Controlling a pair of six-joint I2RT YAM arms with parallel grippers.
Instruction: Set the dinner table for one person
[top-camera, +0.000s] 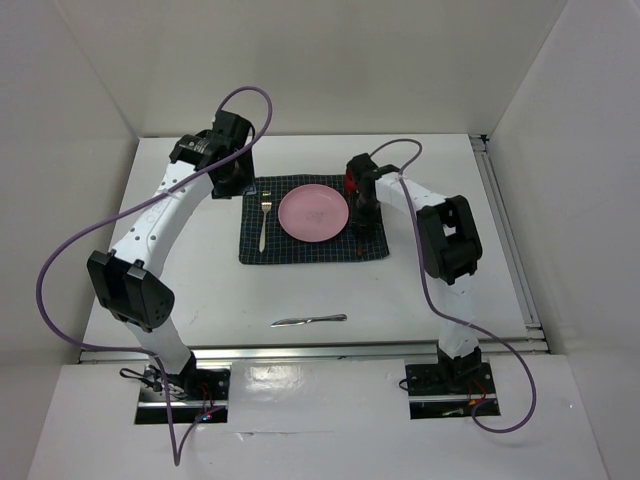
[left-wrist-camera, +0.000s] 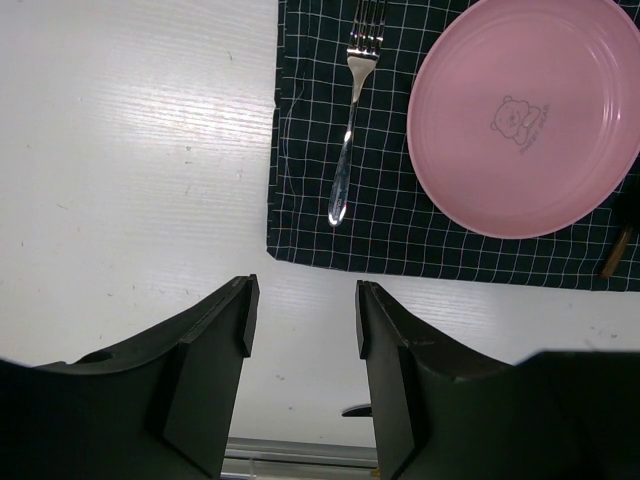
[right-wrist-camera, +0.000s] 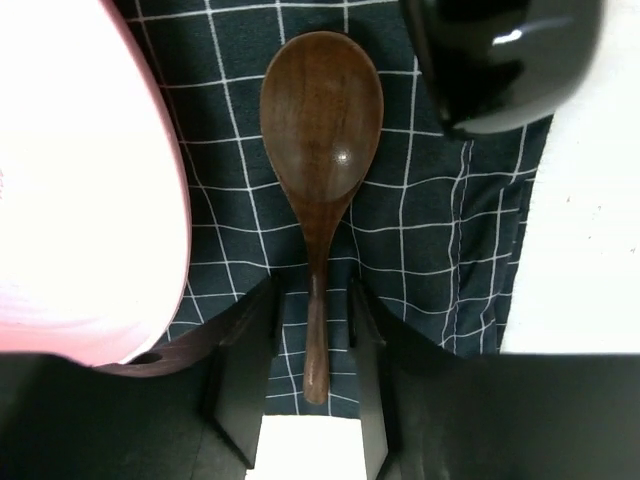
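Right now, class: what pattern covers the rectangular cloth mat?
Dark navy cloth mat: white checks; left wrist view best.

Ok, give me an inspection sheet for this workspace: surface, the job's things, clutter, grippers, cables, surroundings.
Surface: white dinner table, checked mat laid mid-table.
Job's things: fork left of pink plate, wooden spoon right of it, all on the mat; black vessel by the spoon bowl, at the mat's edge; knife on bare table near the arms.
Clutter: nothing seen.
Grippers: left gripper open, empty, over bare table; right gripper open, straddling the spoon handle.
Cables: purple cable looping off each arm.
Surroundings: white enclosure walls.
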